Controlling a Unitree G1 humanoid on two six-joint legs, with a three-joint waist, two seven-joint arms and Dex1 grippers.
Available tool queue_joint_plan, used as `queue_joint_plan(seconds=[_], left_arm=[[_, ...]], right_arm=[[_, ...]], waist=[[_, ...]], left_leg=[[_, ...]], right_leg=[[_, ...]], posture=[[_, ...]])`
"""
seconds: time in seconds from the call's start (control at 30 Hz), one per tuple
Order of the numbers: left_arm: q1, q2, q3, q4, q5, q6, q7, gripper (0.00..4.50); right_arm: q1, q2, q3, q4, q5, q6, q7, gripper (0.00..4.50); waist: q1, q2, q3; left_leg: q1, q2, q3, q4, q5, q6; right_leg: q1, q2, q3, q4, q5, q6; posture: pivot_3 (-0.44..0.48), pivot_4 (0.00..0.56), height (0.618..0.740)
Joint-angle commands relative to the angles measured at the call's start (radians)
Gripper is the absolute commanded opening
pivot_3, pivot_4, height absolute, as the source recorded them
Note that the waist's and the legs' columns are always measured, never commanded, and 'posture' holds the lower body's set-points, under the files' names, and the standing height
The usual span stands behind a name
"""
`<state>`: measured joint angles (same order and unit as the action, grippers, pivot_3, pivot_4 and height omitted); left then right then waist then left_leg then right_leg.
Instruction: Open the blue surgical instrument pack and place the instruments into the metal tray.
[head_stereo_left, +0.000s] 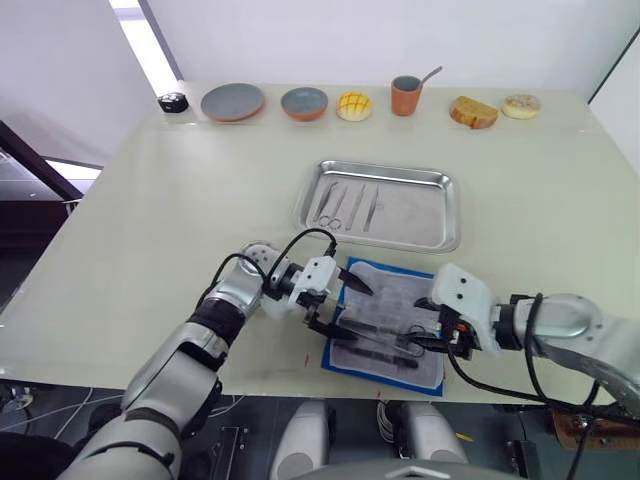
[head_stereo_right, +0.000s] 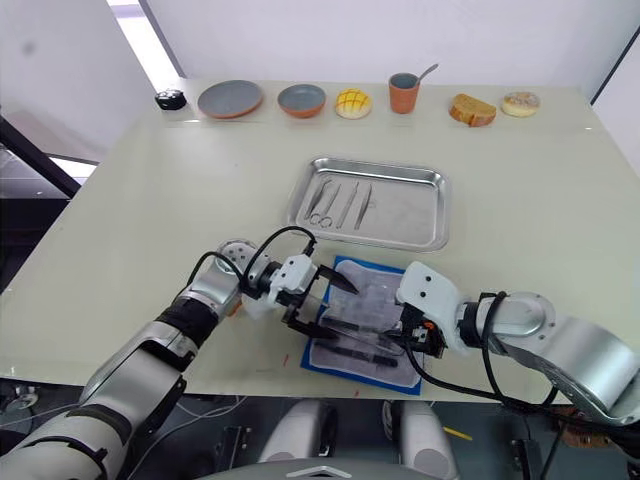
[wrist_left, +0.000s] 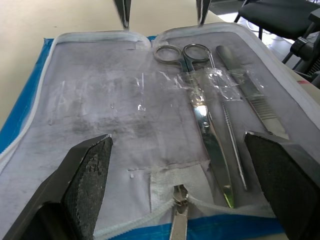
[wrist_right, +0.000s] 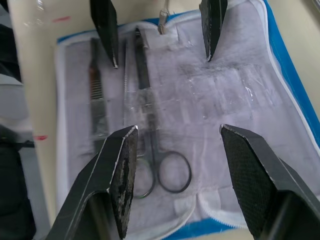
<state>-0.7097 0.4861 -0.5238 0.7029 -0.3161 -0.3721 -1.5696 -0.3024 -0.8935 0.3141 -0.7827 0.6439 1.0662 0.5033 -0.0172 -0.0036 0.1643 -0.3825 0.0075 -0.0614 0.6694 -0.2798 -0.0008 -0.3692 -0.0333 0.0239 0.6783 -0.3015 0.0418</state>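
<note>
Blue surgical instrument pack (head_stereo_left: 385, 322) lies unzipped and flat at the table's (head_stereo_left: 150, 220) near edge, pale lining up, with scissors (wrist_left: 197, 100) and 2 slim tools still tucked inside. Left gripper (head_stereo_left: 335, 305) hovers over its left side, fingers spread; right gripper (head_stereo_left: 425, 338) hovers over its right side, fingers also spread. Just beyond sits the metal tray (head_stereo_left: 425, 215), holding about 4 instruments (head_stereo_left: 345, 205).

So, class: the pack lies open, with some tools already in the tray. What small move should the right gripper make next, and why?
Probably lower the right gripper onto the scissors and close. It is open and poised above their ring handles, and they lie in the pack beside the forceps, while the tray has bare room. The left gripper is open too, over the pack's left side.
</note>
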Motion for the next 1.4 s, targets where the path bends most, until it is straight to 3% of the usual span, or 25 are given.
queue_joint_plan(seconds=[0.03,0.33,0.37,0.43,1.1,1.17,1.27,1.4], left_arm=[[0.016,0.005,-0.027,0.055,0.051,0.023,-0.045,4.5],[0.029,0.02,-0.026,0.047,0.051,0.014,-0.045,4.5],[0.03,0.023,-0.027,0.045,0.05,0.014,-0.045,4.5],[0.032,0.029,-0.029,0.042,0.048,0.014,-0.045,4.5],[0.028,0.049,-0.041,0.113,0.052,-0.047,-0.045,4.5],[0.028,0.05,-0.039,0.116,0.053,-0.049,-0.045,4.5],[0.03,0.05,-0.037,0.109,0.052,-0.044,-0.045,4.5],[0.024,0.043,-0.038,0.11,0.054,-0.038,-0.045,4.5]], right_arm=[[-0.024,0.015,0.026,-0.006,-0.035,0.004,0.011,2.73],[-0.021,0.054,0.095,0.006,-0.114,0.022,0.016,2.73],[-0.013,0.056,0.103,0.005,-0.127,0.022,0.012,2.29],[0.001,0.069,0.107,0.0,-0.143,0.023,-0.004,2.02],[-0.013,0.102,0.298,-0.035,-0.299,0.172,-0.075,2.02],[-0.026,0.117,0.321,-0.029,-0.303,0.203,-0.082,1.57],[-0.025,0.135,0.317,-0.021,-0.293,0.231,-0.074,0.4],[-0.046,0.118,0.315,-0.028,-0.303,0.221,-0.059,0.05]], waist=[[0.001,0.0,0.0],[0.0,0.0,0.0],[0.0,0.0,0.0],[0.0,0.0,0.0],[-0.007,-0.002,-0.009],[-0.014,-0.003,-0.013],[-0.019,-0.004,-0.017],[-0.022,-0.004,-0.019]], left_leg=[[0.0,0.0,0.0,0.0,0.0,0.0],[0.001,0.0,0.0,0.0,0.0,0.0],[0.001,0.0,0.0,0.0,0.0,0.0],[0.001,0.0,0.0,0.0,0.0,0.0],[0.003,0.001,-0.001,0.0,0.0,0.0],[0.003,0.001,-0.001,0.0,0.0,0.0],[0.003,0.001,-0.002,-0.001,0.0,0.0],[0.003,0.002,-0.002,-0.001,0.0,0.0]], right_leg=[[0.0,0.0,0.0,0.0,0.0,0.0],[0.0,0.0,0.0,0.001,0.0,0.0],[0.0,0.0,0.0,0.001,0.0,0.0],[0.0,0.0,0.0,0.001,0.0,0.0],[0.001,0.002,0.0,0.001,0.0,0.0],[0.001,0.002,0.0,0.001,0.0,0.0],[0.001,0.002,-0.001,0.001,0.0,0.0],[0.001,0.002,-0.001,0.001,0.0,0.0]], posture=[[0.0,0.15,0.74],[0.0,0.15,0.74],[0.0,0.15,0.74],[0.0,0.15,0.74],[0.0,0.15,0.74],[0.0,0.15,0.74],[0.0,0.15,0.74],[0.0,0.15,0.74]])
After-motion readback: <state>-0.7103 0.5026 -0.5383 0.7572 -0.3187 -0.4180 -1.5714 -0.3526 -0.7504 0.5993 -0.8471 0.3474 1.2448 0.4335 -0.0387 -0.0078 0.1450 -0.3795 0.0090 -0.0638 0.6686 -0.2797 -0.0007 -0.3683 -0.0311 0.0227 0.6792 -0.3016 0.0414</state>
